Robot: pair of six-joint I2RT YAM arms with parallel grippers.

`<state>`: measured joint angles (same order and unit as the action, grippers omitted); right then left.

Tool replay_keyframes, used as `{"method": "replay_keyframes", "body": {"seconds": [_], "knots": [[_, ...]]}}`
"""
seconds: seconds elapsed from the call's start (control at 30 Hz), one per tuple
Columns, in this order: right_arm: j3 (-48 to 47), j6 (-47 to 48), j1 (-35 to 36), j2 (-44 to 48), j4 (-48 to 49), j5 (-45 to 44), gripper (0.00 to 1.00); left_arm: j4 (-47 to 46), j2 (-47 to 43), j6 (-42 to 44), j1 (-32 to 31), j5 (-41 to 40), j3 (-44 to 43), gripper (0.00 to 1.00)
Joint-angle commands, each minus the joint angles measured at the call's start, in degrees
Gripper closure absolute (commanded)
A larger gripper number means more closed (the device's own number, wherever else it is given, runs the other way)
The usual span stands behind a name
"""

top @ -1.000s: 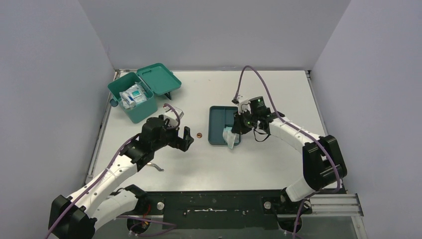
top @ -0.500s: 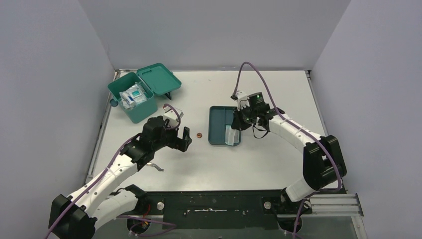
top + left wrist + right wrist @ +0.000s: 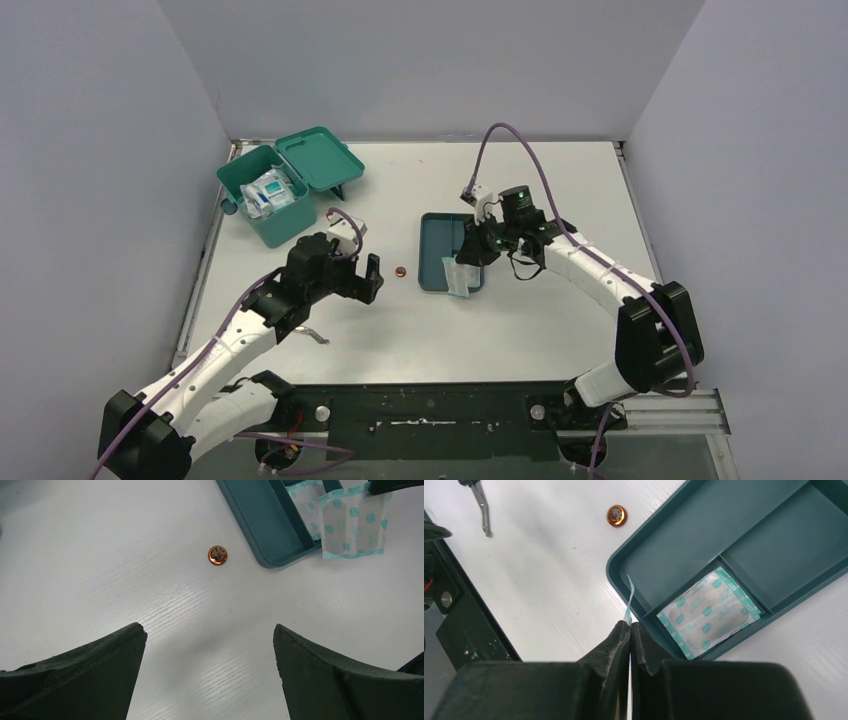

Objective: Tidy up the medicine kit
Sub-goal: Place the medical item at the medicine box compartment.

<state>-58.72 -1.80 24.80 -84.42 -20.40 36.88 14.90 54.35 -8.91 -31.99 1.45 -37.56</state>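
As we read the overhead view, the medicine kit stands at about ten o'clock on the table, lid thrown back. The divided tray lies near the centre. The right gripper hangs over the tray's five o'clock corner, pinched shut on a plaster sachet that dangles below. The left gripper hovers off the tray's nine o'clock side, jaws wide, nothing between them. A small orange disc lies between that gripper and the tray.

From the left wrist, we see the disc at twelve o'clock ahead of the spread fingers, the sachet hanging at two o'clock.

From the right wrist, the fingers clamp only the sachet's thin edge — a slim hold. A second sachet lies flat in a tray compartment. We judge the held sachet in transit — to tray or kit, we cannot tell: keep the pinch firm, clear the rim, lay it flat before letting go.
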Motion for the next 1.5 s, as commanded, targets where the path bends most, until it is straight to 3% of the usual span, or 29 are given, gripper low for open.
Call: {"method": "replay_keyframes", "body": {"seconds": [0.0,0.4,0.8,1.47], "knots": [[-0.34,0.61,-0.11,-3.56,2.04,-3.01,1.00,-0.67,-0.45,0.11,0.26,-1.01,-2.68,0.03],[-3.15,3.96,-0.12,-8.93,1.66,-15.96,1.00,-0.37,-1.20,0.21,0.17,-2.38,-2.40,0.03],[-1.95,5.66,0.08,-10.32,6.51,-21.11,1.00,-0.39,-1.19,0.12,0.19,-2.90,-2.28,0.03],[-5.33,14.72,5.41,-14.35,6.42,-32.47,1.00,-0.40,-1.66,0.12,0.17,-3.40,-2.08,0.03]]}}
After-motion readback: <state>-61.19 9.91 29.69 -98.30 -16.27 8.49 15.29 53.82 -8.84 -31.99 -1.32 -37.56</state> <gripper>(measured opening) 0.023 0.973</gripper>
